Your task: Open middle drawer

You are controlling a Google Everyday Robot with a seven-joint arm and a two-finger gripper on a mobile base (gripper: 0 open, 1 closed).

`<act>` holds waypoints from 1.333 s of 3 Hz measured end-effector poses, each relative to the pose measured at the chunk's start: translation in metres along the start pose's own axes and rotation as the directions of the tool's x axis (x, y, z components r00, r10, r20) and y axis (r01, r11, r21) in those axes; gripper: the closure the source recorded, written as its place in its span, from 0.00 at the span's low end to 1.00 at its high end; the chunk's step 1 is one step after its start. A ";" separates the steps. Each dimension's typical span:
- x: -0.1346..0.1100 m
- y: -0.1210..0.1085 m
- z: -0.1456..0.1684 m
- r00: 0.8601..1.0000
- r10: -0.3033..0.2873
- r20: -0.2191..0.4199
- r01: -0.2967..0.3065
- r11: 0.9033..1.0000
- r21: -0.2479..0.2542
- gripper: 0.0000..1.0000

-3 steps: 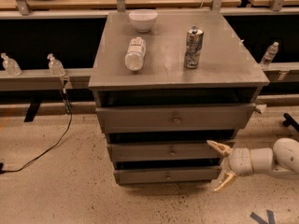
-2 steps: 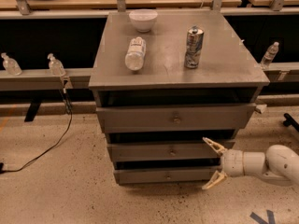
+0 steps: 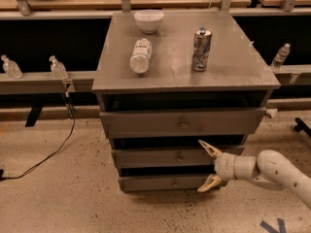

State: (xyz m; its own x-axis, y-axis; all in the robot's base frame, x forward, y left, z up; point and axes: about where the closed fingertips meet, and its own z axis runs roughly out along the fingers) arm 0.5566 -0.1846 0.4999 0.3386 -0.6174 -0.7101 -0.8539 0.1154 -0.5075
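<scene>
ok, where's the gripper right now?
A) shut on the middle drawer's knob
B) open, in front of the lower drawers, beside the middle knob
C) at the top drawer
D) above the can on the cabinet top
B: the gripper has its fingers spread in front of the middle drawer, to the image-right of its knob, not on it.

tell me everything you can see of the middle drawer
The middle drawer is a grey, metal-looking drawer with a plain flat front and a small round knob at its centre. It sits level between a wider drawer above and a narrower one below, with dark gaps above and below it, and looks pushed in. The gripper, fingers open, is in front of its right end; contact cannot be told.
</scene>
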 end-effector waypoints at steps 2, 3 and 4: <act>0.033 -0.006 0.025 0.996 0.094 -0.007 -0.093 0.994 0.050 0.00; 0.033 -0.008 0.025 0.992 0.123 0.025 -0.124 0.991 0.058 0.00; 0.033 -0.008 0.026 0.992 0.123 0.025 -0.124 0.991 0.057 0.00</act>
State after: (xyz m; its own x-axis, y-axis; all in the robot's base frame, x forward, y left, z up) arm 0.5848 -0.1860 0.4682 0.2412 -0.5791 -0.7788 -0.8651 0.2354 -0.4429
